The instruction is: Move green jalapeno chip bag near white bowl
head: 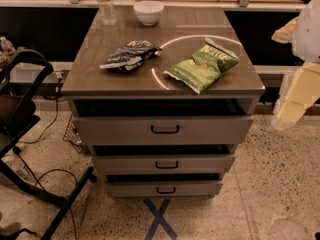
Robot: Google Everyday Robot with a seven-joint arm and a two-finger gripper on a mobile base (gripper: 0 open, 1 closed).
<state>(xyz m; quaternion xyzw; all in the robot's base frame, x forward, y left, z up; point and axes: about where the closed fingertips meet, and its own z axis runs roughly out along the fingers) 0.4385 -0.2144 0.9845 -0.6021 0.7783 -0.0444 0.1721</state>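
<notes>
Blue tape X [160,220] on floor, drawer unit [165,130] behind; my gripper [295,96] hangs off worktop's [90,69] R edge, grip state: open.
Glossy green jalapeno chip bag [202,66] lies front-R on smooth worktop, crumpled blue-white bag [129,55] to its L; round white bowl [148,12] at back beside clear bottle [105,6].

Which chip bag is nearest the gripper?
The green jalapeno chip bag: it lies rightmost, toward the gripper at the picture's right edge; the blue-and-white bag lies further left.
</notes>
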